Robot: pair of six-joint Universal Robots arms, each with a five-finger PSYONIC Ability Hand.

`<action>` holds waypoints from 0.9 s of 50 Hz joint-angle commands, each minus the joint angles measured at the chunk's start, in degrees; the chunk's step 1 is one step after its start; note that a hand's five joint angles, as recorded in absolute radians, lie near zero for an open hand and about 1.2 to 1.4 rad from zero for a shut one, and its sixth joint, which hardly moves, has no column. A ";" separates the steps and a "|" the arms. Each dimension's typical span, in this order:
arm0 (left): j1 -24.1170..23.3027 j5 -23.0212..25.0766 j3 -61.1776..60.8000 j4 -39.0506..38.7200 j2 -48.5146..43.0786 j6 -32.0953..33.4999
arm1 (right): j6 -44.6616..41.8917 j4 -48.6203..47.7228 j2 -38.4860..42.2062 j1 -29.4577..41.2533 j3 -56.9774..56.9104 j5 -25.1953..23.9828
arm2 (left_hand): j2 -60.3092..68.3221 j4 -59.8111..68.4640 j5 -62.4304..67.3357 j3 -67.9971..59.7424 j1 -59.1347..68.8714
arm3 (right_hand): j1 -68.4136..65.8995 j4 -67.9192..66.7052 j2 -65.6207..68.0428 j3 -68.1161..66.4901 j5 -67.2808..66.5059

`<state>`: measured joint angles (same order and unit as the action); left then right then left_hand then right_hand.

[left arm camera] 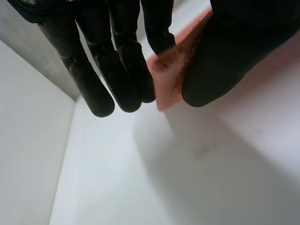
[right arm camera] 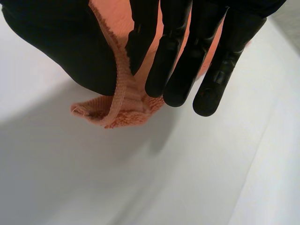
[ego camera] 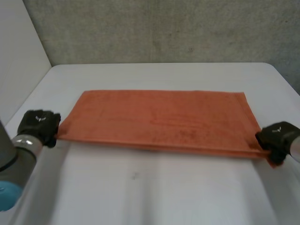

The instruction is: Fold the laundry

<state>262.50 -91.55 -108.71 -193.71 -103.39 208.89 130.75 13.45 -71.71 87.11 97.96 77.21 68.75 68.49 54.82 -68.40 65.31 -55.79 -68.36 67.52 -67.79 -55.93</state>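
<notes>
1. The towel (ego camera: 159, 122), its near edge held up by both hands, lies across the middle of the white table (ego camera: 154, 197) as a long strip, its long sides running left to right
2. The left hand (ego camera: 38, 125) is at the near left corner. In the left wrist view, one of its fingers (left arm camera: 157, 33) and the thumb pinch that corner between them, and the other fingers hang straight beside it
3. The right hand (ego camera: 277, 137) is at the near right corner. In the right wrist view, the hem is gripped between the thumb and the fingers (right arm camera: 171, 61), and a small bunch of cloth sags below them
4. The near edge looks doubled in the head view, but I judge that the towel is still unfolded and that both hands are on the move, lifting it by its near corners
5. The next move probably calls for lifting the whole towel off the table. The strip must stay flat, the stacked corners must not slip apart, and one end must be carried over to meet the other squarely. The bunched right corner may need smoothing before a fold
6. The table is bare and smooth apart from a faint mark (ego camera: 135, 176) near the front, so the cloth should slide easily
7. A rough grey wall (ego camera: 164, 28) stands behind the table, and a plain white panel (ego camera: 18, 51) stands at its left
</notes>
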 commanded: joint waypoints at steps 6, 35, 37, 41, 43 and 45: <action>1.35 5.24 -5.90 12.57 8.47 4.86 | -10.87 13.54 -3.53 -1.77 1.00 1.02 | 11.25 11.51 15.18 -11.60 14.69 | -24.21 -11.64 12.48 -12.21 -14.07; -6.65 -3.28 44.19 -13.27 -5.68 -1.65 | 14.09 -28.04 -6.86 8.17 -35.57 8.22 | 11.25 11.51 15.18 -11.60 14.69 | -24.21 -11.64 12.48 -12.21 -14.07; -6.83 -3.28 42.54 -17.74 -2.97 -6.11 | 14.18 -28.04 -7.30 8.34 -34.78 7.96 | 11.25 11.51 15.18 -11.60 14.69 | -24.21 -11.64 12.48 -12.21 -14.07; -6.04 -2.76 37.45 -17.32 -2.52 -7.27 | 14.10 -24.19 -7.48 8.43 -28.20 4.98 | 11.25 11.51 15.18 -11.60 14.69 | -24.21 -11.64 12.48 -12.21 -14.07; -6.04 -2.67 34.02 -17.49 -2.69 -7.27 | 13.83 -22.52 -7.13 8.60 -24.69 3.83 | 11.25 11.51 15.18 -11.60 14.69 | -24.21 -11.64 12.48 -12.21 -14.07; -5.95 -2.58 32.69 -17.49 -2.70 -7.27 | 13.74 -21.64 -5.91 8.69 -21.79 3.48 | 11.25 11.51 15.18 -11.60 14.69 | -24.21 -11.64 12.48 -12.21 -14.07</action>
<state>255.90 -94.83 -67.18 -210.82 -106.61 203.03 145.34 -12.93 -79.14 95.67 65.94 83.61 68.75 68.50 54.82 -68.40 65.31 -55.78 -68.39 67.69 -67.85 -57.00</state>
